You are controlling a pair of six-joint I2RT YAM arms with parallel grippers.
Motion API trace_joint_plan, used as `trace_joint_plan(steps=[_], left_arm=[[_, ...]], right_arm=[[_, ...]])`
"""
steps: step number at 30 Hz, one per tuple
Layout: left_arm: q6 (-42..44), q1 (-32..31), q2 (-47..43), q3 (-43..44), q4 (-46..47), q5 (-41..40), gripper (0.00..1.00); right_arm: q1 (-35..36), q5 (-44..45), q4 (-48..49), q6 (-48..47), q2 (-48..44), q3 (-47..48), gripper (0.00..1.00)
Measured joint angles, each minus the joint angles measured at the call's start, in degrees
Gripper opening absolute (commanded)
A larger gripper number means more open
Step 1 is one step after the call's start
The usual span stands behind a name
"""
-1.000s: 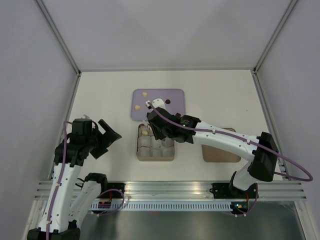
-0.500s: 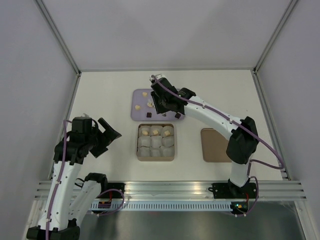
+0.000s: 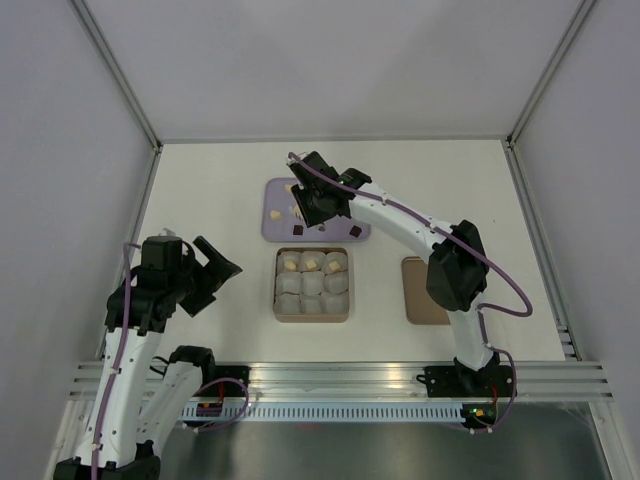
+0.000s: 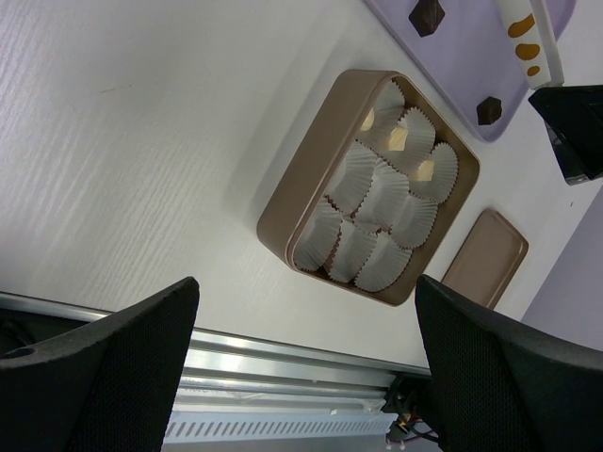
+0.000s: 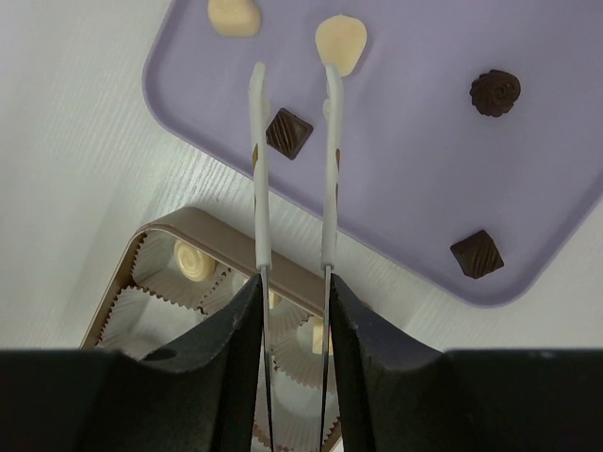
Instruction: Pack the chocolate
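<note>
Loose chocolate lies on the purple tray [image 3: 352,190]: cream pieces [image 5: 341,42] [image 5: 234,14] and dark pieces [image 5: 288,133] [image 5: 496,91] [image 5: 477,253]. The brown box [image 3: 311,315] holds white paper cups, and three cream pieces [image 3: 311,264] sit in its far row. My right gripper [image 5: 294,292] is shut on the metal tongs [image 5: 293,169]. It hovers over the tray [image 3: 318,200]. The white tong tips are apart and empty, one on each side of a dark square, just short of a cream piece. My left gripper [image 3: 215,270] is open and empty, left of the box.
The box lid [image 3: 425,290] lies flat to the right of the box. Metal frame posts and grey walls close in the table on both sides. A metal rail [image 3: 340,380] runs along the near edge.
My right arm has swung from over the box out to the purple tray, carrying the tongs, and shifted slightly left over it. The left arm has barely moved.
</note>
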Motion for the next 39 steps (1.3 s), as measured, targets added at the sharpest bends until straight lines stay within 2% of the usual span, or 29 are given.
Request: trace_joint_plan(steps=[11,26,31,36,39], left_arm=[[0.0,0.0,0.4,0.0,0.0,-0.6,1.00],[0.0,0.0,0.5,0.0,-0.1,-0.9,1.00],[0.0,0.0,0.6,0.0,-0.1,-1.0,0.99],[0.0,0.0,1.0,0.0,-0.1,-1.0,1.00],[0.0,0.0,1.1,-0.1,-0.1,-1.0,1.00]], right_arm=[[0.0,1.9,-2.6,-2.6,7.1,6.0,0.42],[-0.7,4.1,-3.3,-3.1,13.7,11.7,0.42],[-1.3,4.1,-2.9,-3.1,15.5,13.4,0.38],[-1.9,4.1,-2.5,-3.0,16.2,14.0,0.27],[-2.0,4.1,-2.3,-2.9,16.3,14.0,0.24]])
